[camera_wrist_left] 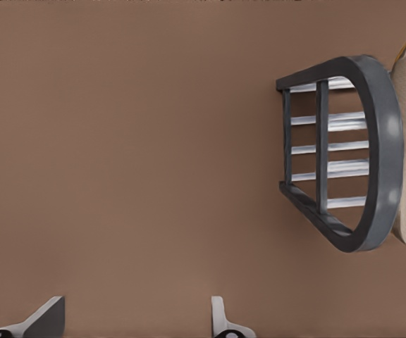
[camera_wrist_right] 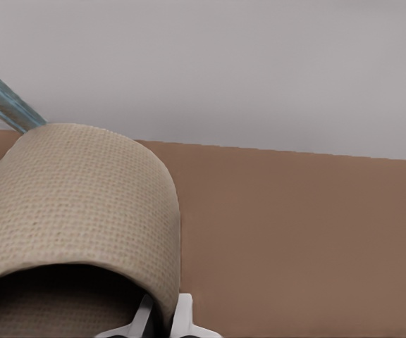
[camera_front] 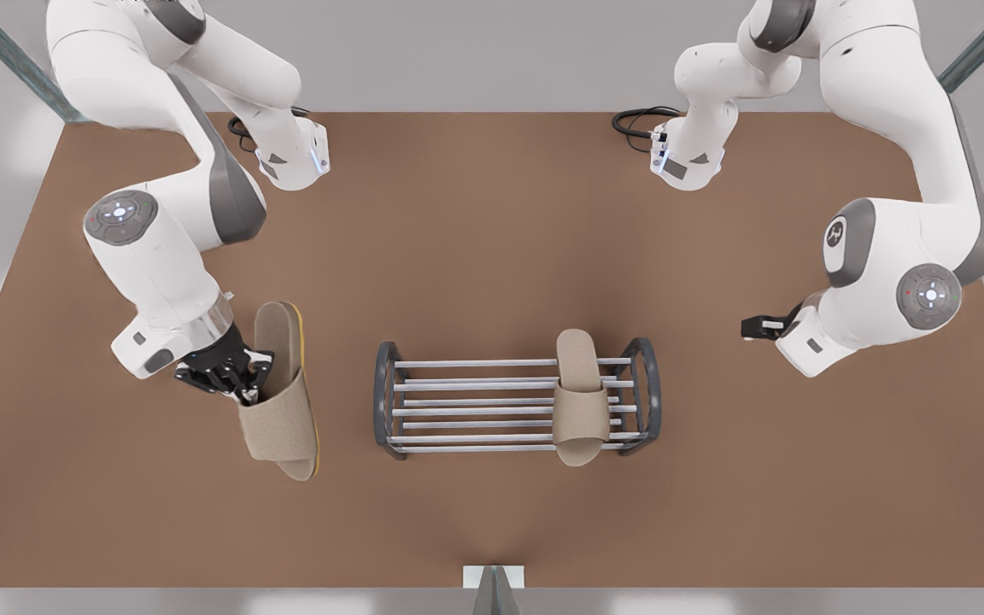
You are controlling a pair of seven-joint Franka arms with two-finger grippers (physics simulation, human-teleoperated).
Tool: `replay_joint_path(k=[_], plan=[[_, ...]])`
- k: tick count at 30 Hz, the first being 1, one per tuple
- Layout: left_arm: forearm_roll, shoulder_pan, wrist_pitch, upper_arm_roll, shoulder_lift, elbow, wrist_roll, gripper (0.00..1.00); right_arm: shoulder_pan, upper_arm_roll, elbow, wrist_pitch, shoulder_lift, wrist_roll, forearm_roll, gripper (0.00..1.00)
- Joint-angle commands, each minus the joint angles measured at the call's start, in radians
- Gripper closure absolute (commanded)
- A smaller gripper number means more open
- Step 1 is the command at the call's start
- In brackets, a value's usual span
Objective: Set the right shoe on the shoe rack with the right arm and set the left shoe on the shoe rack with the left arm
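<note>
Shoe rack [camera_front: 516, 401] holds one slipper [camera_front: 580, 397] | right claw [camera_front: 231, 376] grips other slipper [camera_front: 280, 393]

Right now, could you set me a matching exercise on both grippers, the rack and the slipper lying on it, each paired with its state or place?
Things:
1. left gripper
2. right gripper
3. shoe rack
4. slipper toward the front view's right

States or places:
A. lies across the rack's top bars
B. open, holding nothing, at the front view's right
C. stands on the brown table
D. shut on the other slipper

Pairs: 1-B; 2-D; 3-C; 4-A
</note>
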Motion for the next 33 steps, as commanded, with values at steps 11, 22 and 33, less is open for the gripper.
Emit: replay_joint_path(k=[11,22,33], plan=[[-0.040,0.034,0.010,0.003,0.028,0.028,0.002,0.00,0.410,-0.224,0.195,-0.274,0.004,0.636,-0.010,0.79],[-0.032,0.034,0.009,0.003,0.028,0.028,0.002,0.00,0.514,-0.285,0.296,-0.037,0.119,0.693,0.001,0.79],[-0.030,0.037,0.007,0.005,0.028,0.025,0.002,0.00,0.663,-0.364,0.336,0.186,0.226,0.633,-0.004,0.79]])
